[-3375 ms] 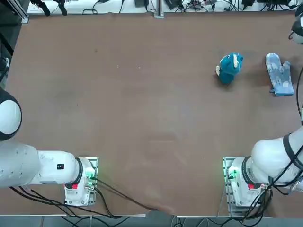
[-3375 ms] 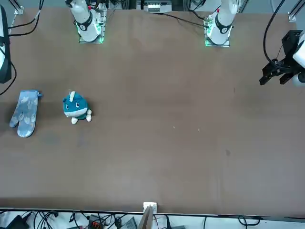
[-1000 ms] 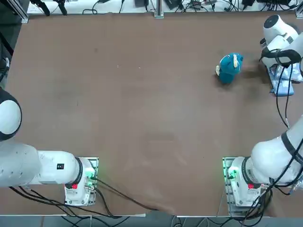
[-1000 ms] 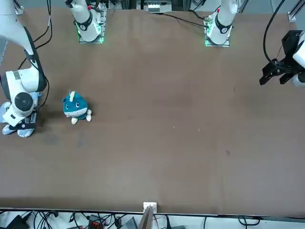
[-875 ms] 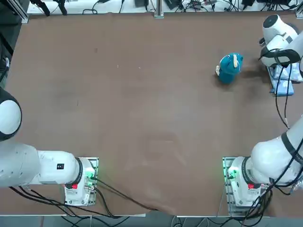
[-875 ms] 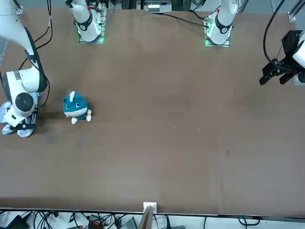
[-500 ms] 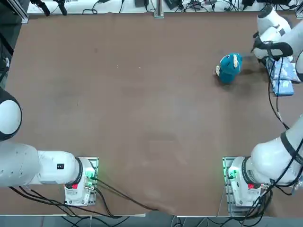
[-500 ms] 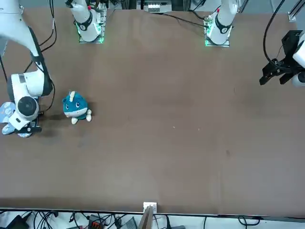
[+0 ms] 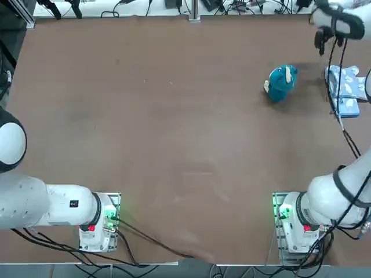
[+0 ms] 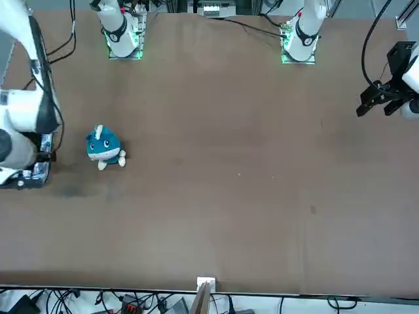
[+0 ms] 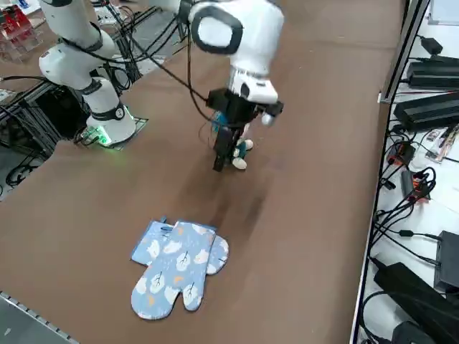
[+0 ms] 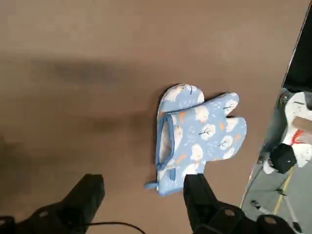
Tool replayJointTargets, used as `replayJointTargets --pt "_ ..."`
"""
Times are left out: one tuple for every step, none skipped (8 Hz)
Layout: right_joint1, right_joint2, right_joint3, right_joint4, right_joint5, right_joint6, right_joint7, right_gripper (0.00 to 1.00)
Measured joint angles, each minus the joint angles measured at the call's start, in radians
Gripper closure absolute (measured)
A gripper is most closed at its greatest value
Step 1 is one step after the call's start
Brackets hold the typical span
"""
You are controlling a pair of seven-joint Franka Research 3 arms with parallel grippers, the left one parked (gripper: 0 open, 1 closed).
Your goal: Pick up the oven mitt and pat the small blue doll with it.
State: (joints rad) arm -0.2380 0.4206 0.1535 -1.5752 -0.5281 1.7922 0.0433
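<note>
My hand hangs wide and empty above the oven mitts, which lie flat on the tabletop near its right edge, with the small blue doll just beside. I judge one mitt has just been let go, so I must draw away from it.

Two oven mitts – one doll

right claw | raised above table | fingers apart, empty
</note>
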Motion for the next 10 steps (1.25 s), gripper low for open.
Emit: replayJointTargets --pt "0.000 -0.001 0.017 0.064 0.039 -0.062 -0.008 0.01" --pt "0.000 -0.004 0.029 0.115 0.090 -0.106 -0.009 0.01" --pt "-0.001 -0.017 0.032 0.149 0.160 -0.127 -0.009 0.01" --pt "-0.004 -0.044 0.032 0.166 0.246 -0.136 -0.010 0.01" --pt "-0.008 -0.081 0.031 0.174 0.334 -0.148 -0.010 0.01" --pt "-0.010 -0.123 0.030 0.176 0.397 -0.167 -0.010 0.00" --pt "-0.009 -0.163 0.032 0.177 0.430 -0.180 -0.010 0.00" --pt "-0.007 -0.202 0.035 0.177 0.465 -0.193 -0.010 0.00" --pt "-0.001 -0.234 0.034 0.177 0.504 -0.217 -0.010 0.00" --pt "0.015 -0.259 0.023 0.176 0.536 -0.239 -0.010 0.00"
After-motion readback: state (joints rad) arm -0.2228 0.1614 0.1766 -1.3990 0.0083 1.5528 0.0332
